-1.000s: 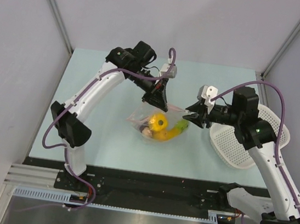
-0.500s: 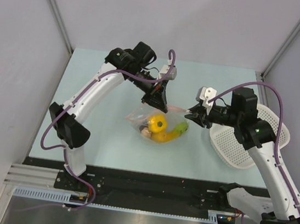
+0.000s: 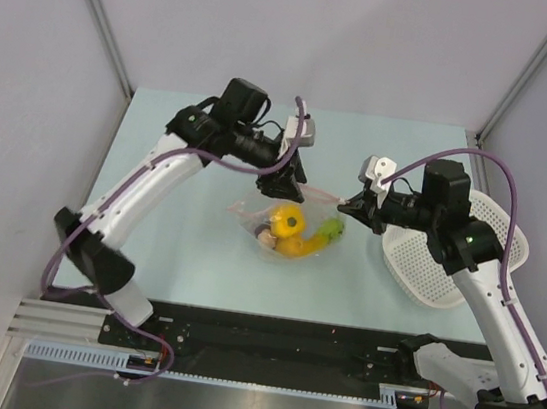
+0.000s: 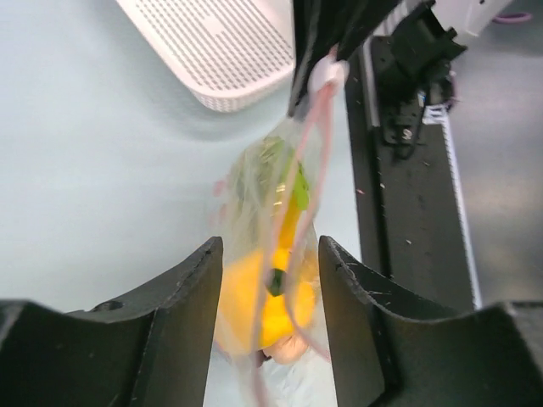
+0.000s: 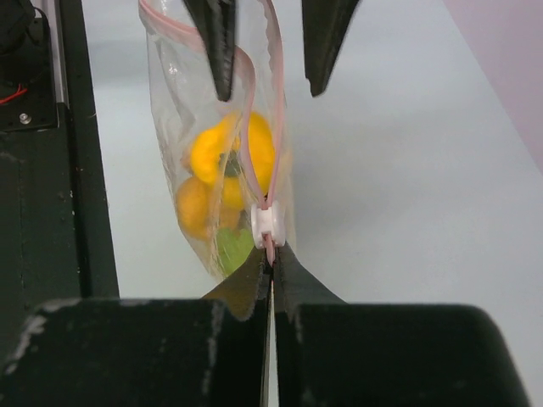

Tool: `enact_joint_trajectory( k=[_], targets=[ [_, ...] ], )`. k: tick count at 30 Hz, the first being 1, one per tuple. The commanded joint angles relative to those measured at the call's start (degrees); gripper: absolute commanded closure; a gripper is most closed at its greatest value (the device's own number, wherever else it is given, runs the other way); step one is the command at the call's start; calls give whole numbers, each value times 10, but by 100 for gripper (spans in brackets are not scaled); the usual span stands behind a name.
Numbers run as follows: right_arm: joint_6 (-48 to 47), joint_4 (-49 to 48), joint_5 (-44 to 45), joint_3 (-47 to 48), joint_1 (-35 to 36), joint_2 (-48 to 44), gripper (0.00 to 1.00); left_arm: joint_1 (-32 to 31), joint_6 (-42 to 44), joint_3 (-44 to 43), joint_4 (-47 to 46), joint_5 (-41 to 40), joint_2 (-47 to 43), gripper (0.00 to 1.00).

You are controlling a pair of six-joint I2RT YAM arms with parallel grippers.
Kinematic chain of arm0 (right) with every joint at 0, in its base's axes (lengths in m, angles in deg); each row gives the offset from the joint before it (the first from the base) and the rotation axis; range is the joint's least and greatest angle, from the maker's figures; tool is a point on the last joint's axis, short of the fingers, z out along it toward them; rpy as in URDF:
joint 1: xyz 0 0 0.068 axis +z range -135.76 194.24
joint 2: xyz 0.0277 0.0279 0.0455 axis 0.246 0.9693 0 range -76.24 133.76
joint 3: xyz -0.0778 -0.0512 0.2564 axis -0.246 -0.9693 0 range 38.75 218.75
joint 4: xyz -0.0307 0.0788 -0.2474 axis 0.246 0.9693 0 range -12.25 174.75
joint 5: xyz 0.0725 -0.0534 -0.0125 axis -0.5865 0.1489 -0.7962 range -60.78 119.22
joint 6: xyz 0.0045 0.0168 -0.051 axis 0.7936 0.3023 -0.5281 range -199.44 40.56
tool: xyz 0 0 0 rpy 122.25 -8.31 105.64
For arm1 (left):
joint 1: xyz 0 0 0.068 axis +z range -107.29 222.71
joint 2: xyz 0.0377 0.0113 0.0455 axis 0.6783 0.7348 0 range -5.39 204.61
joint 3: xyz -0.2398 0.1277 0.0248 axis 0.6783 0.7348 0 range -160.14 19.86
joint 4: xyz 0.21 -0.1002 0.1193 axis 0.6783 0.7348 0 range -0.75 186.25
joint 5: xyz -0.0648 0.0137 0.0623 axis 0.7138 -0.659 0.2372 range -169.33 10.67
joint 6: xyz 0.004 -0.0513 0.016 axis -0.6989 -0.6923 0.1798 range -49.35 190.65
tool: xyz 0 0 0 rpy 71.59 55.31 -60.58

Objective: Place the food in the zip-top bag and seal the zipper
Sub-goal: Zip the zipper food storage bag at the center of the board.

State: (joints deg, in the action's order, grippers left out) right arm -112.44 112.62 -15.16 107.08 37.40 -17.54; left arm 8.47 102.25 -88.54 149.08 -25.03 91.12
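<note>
The clear zip-top bag [image 3: 269,226] sits mid-table with the food inside: a yellow piece [image 3: 288,224], a green piece [image 3: 329,232] and something pinkish low down. In the right wrist view my right gripper [image 5: 271,254] is shut on the end of the pink zipper [image 5: 276,102], just below its white slider [image 5: 267,224]. The zipper's two strips part above the slider. My left gripper [image 4: 270,254] is open and straddles the bag's top; both strips run between its fingers [image 5: 222,51] with room to spare. From above, the left gripper [image 3: 294,175] and right gripper [image 3: 347,207] face each other across the bag.
The white perforated basket [image 3: 450,278] stands upright at the right, under the right arm. A black rail [image 3: 266,340] runs along the table's near edge. Grey walls enclose the table on three sides.
The left gripper has opened and let go of the bag's top edge, and its arm has swung left. The right gripper has closed on the zipper's end.
</note>
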Motion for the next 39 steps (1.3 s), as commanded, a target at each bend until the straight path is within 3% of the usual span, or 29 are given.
enact_joint_trajectory(
  k=[1, 7, 19, 31, 39],
  targets=[
    [21, -27, 4, 3, 7, -14, 100, -68, -32, 97, -226, -99, -136, 46],
    [28, -29, 4, 4, 11, -17, 100, -145, 36, 134, -258, -177, -156, 48],
    [21, -25, 6, 3, 23, -27, 100, -202, 61, 128, -282, -254, -124, 55],
    [27, -26, 25, 3, 31, -39, 100, -201, 86, 151, -237, -284, -124, 91],
    [37, -25, 32, -11, -9, -60, 100, -132, 91, 187, -181, -280, -160, 92]
  ],
)
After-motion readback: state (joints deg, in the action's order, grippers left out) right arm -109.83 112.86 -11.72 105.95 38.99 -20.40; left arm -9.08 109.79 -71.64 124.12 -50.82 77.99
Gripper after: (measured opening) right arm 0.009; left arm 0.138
